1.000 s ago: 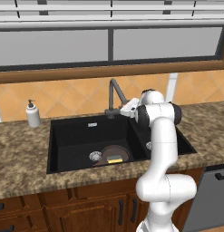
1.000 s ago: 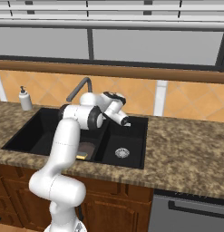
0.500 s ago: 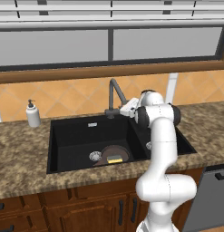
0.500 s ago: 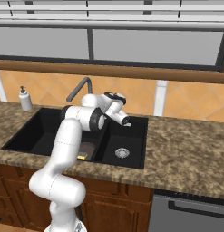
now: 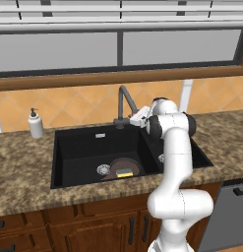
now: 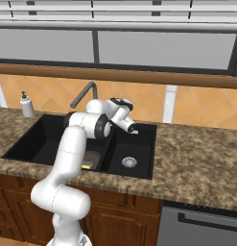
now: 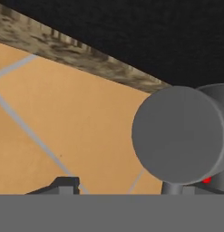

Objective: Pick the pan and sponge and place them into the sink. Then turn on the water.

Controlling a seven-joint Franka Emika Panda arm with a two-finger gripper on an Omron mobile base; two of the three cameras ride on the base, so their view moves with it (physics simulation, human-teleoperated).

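Left base view: the dark brown pan [image 5: 124, 168] lies on the floor of the large basin of the black sink [image 5: 78, 147], lower centre of the frame, just beside the silver drain [image 5: 103, 170]. The yellow sponge [image 5: 125, 173] rests in the pan, toward its near edge. Behind the right part of the large basin, at frame centre, the dark grey faucet [image 5: 124, 101] rises from the back rim; no stream shows at its spout. The gripper [image 5: 134, 118] sits at the faucet's base, on its right side; whether it grips anything cannot be told here. A white soap dispenser [image 5: 35, 123] stands on the speckled countertop [image 5: 24, 167] at middle left.

Right base view: pan [image 6: 92, 157] and sponge [image 6: 86, 166] appear left of centre, partly behind the arm. The gripper [image 6: 131, 128] is at the faucet's base, mostly hidden by the arm.

Hand view: a grey cylindrical faucet part [image 7: 179, 135] lies at right, touching the right fingertip [image 7: 177, 188]; the left fingertip [image 7: 63, 185] stands apart over orange tile. The jaws are partly open, and a grasp cannot be confirmed.
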